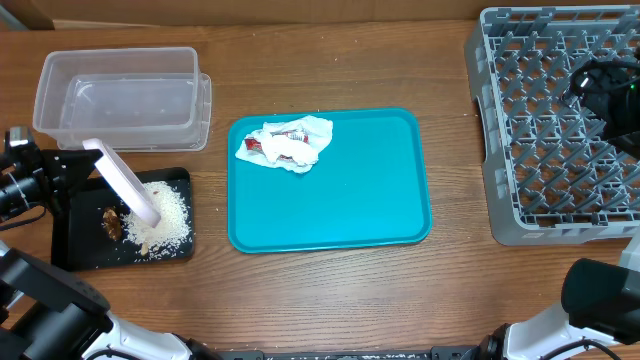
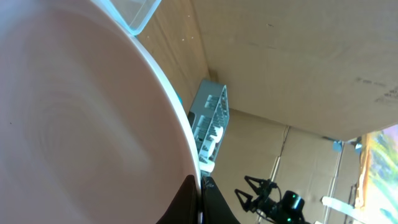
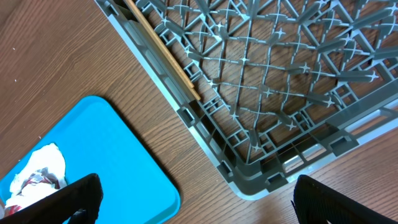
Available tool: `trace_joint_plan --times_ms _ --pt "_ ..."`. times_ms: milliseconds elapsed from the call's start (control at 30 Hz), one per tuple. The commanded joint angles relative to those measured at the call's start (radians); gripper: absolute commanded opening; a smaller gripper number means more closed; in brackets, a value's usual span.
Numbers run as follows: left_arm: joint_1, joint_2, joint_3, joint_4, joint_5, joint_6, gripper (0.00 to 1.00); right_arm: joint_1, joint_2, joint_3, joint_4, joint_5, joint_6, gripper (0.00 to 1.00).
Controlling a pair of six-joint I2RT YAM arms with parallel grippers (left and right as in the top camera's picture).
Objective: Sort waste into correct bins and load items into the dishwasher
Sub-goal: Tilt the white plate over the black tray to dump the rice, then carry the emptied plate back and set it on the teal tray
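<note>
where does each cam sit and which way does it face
Overhead: up high, facing down on teal tray, black tray, dish rack; arms at edges.
Left wrist: at the left hand, facing along the tilted plate it grips.
Right wrist: over the dish rack corner, facing down; right hand open, fingers at bottom.
Overhead and right wrist share teal tray, dish rack.

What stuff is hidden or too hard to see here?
- Left wrist: the plate fills the left part of the view, hiding the scraps.
- Overhead: the right arm covers part of the rack; the picture's edge cuts off more.
- Right wrist: the chopsticks run off the top edge.
- Overhead: the wrapper is mostly tucked in the napkin, print too small.
</note>
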Motion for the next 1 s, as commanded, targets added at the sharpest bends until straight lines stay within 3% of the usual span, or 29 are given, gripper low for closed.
trace_joint_plan --times_ms 0,233,367,567,700,800,967 --pt "-0.003 -0.024 0.007 -0.008 0.045 0.06 0.04 0.003 -0.011 0.002 0.006 0.006 0.005 1.0" --pt "-0.061 -0.044 0.006 -0.008 0.0 0.022 0.04 0.003 -0.011 0.002 0.006 0.006 0.005 1.0" --pt "-0.17 -0.09 0.005 -0.008 -0.027 -0.004 0.04 0.003 -0.011 0.002 0.006 0.006 0.005 1.0" --pt "-0.449 -0.2 0.005 -0.005 -0.03 0.023 0.04 0.003 -0.011 0.002 0.006 0.006 0.005 1.0" --pt "-0.695 -0.212 0.005 0.05 -0.12 0.008 0.04 0.003 -0.011 0.002 0.006 0.006 0.005 1.0" --pt "-0.89 -0.201 0.005 0.143 -0.247 -0.095 0.04 0.003 -0.011 0.002 0.006 0.006 0.005 1.0" --pt "-1.216 -0.169 0.005 0.369 -0.703 -0.462 0.04 0.003 -0.011 0.002 0.006 0.006 0.005 1.0"
